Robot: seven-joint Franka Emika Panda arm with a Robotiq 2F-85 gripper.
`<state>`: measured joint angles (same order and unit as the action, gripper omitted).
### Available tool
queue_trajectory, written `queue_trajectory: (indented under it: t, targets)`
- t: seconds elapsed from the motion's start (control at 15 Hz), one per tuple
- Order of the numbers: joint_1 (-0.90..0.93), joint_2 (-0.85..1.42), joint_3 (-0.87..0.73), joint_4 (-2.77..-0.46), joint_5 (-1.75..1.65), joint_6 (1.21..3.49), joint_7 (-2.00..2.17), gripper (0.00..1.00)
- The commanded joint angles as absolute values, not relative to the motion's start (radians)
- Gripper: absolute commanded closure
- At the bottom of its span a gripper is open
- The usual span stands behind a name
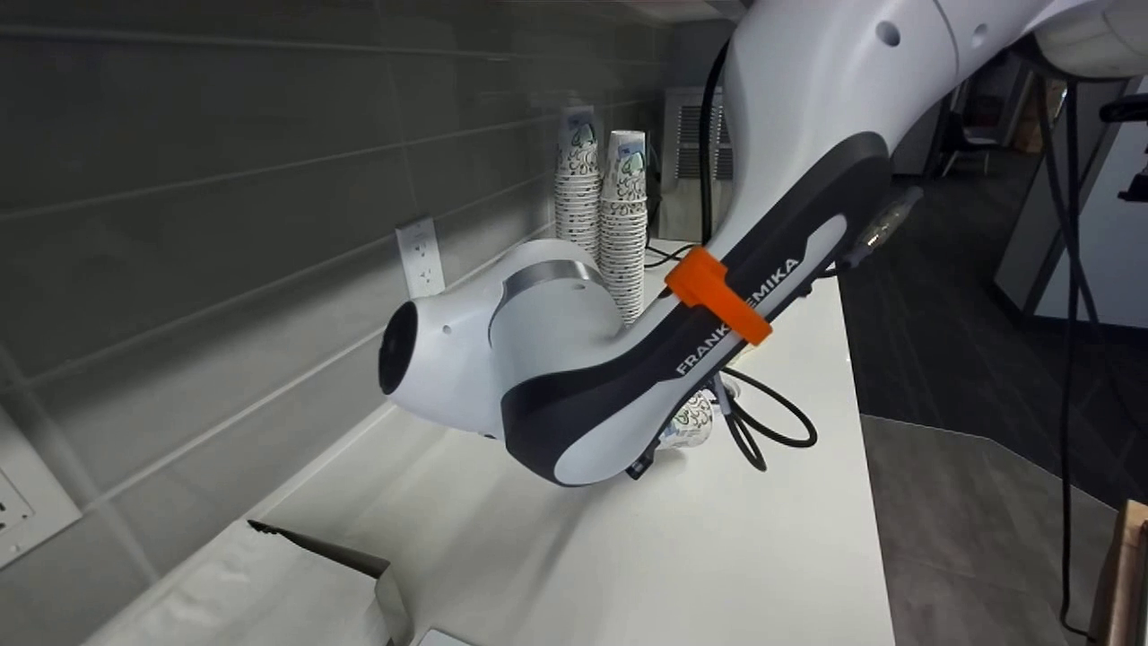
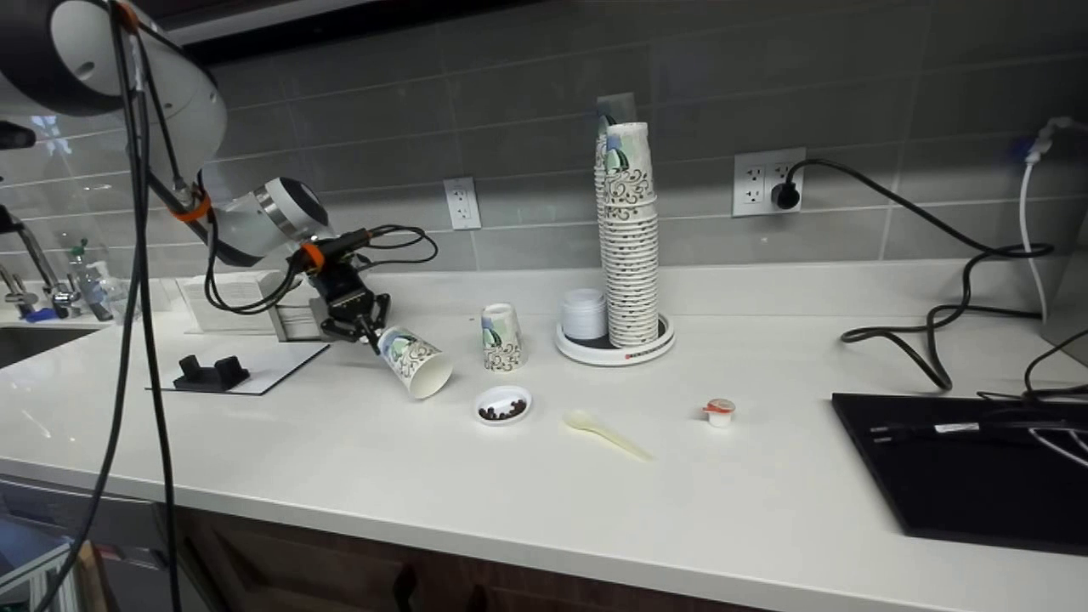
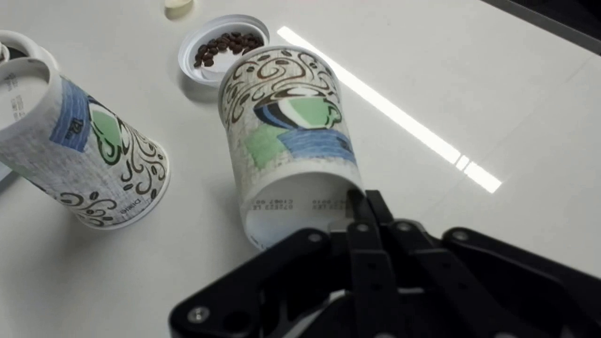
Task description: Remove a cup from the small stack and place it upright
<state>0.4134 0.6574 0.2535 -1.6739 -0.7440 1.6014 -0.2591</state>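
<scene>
The cup, white with blue, green and brown print, hangs tilted in my gripper, its wide mouth facing forward and down. In the wrist view my gripper pinches the base rim of the cup, one finger inside the recessed base and one outside. I cannot tell whether its lower rim touches the counter. The small stack stands upside down to the right; it also shows in the wrist view, and how many cups it holds is hidden. In an exterior view the arm hides my gripper and part of the cup.
A white dish of coffee beans lies in front of the cups. Tall cup columns and white lids stand on a round tray. A spoon and creamer lie rightward. The wall is behind.
</scene>
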Motion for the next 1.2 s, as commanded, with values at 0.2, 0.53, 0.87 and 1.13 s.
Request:
queue_trajectory:
  t: [0.2, 0.53, 0.87, 1.13]
  targets:
    - [0.42, 0.677, 0.256, -1.608, -0.765, 1.608, -0.299, 0.53]
    - [0.34, 0.558, 0.29, -1.682, -0.644, 1.79, -0.282, 0.16]
    - [0.222, 0.405, 0.277, -1.903, -0.431, 2.057, -0.299, 0.0]
    - [0.15, 0.299, 0.27, -2.116, -0.288, 2.339, -0.286, 0.0]
